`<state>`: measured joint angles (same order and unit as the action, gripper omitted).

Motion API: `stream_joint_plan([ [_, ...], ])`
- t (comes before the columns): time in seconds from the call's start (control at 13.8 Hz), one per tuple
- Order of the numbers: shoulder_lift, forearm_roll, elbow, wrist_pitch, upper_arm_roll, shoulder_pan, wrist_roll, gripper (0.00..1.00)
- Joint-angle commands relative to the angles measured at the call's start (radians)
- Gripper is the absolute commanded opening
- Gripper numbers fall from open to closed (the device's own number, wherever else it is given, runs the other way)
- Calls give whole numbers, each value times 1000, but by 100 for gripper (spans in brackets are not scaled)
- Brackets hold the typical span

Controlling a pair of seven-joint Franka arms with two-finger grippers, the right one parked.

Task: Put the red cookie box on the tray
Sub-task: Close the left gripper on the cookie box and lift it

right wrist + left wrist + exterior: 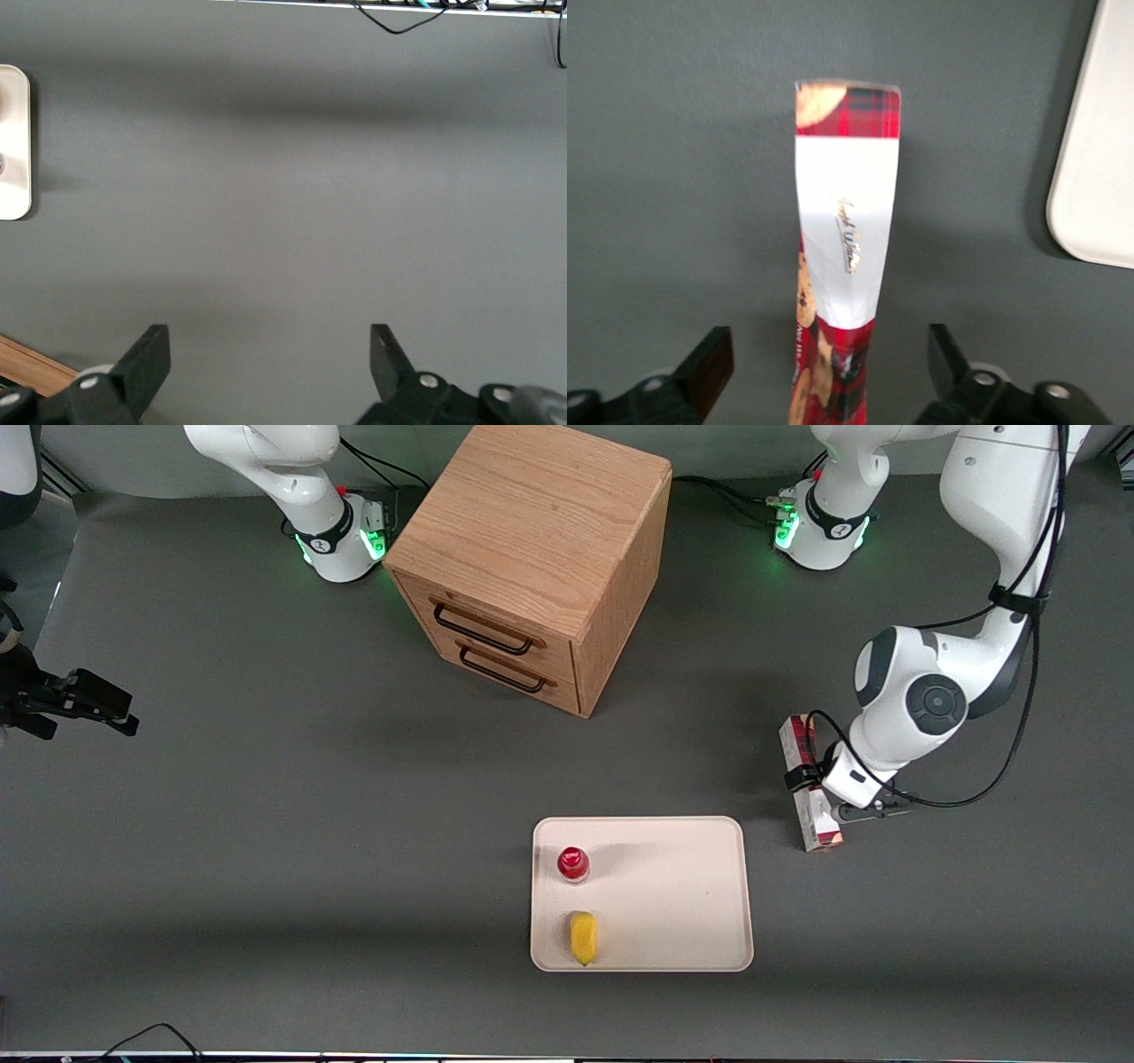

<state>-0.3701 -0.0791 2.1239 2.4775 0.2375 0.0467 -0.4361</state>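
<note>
box: red cookie box [808, 784] lies on the worktop [266, 797], off the tray [691, 886], just beside the tray's corner nearest the working arm; from tray centre it's at approx 2 o'clock in front view. Long axis runs roughly 12-to-6.
tray: already carries a red-capped bottle [573, 864] and a yellow item [582, 937], both on the half toward the parked arm; the half nearer the box is bare.
handling: prob. light, thin cardboard, stiff along its length but sides will dent if squeezed hard. Glossy print, so maybe a bit slick. Contents likely brittle, so no drop.
grip spot: across the narrow width, near mid-length, so it doesn't tip when lifted. White panel [846, 221] is a flat, plain face for the pads.
pincer: pincer [831, 372] sits low over the box, approx mid-length; spread wide, one finger [709, 365] each side of the box with a clear gap on both. Holds nothing, not touching the box as far as wrist view shows.
step: judged pre-grasp; needs closing on the box, then lift and carry toward 8 o'clock onto the bare tray half.
risk: off-centre pinch could let the long box swing or slip.
</note>
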Motion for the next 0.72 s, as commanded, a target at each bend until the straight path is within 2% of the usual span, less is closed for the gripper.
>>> stream_joint_plan([
  [0.0, -12, -25, 16, 41, -7, -16, -58, 44],
  [0.14, -24, -25, 16, 49, -7, -16, -58, 0],
  [0.36, -24, -37, 16, 47, -7, -15, -52, 0],
  [0.65, -6, -102, 1, 26, -6, -10, -36, 0],
])
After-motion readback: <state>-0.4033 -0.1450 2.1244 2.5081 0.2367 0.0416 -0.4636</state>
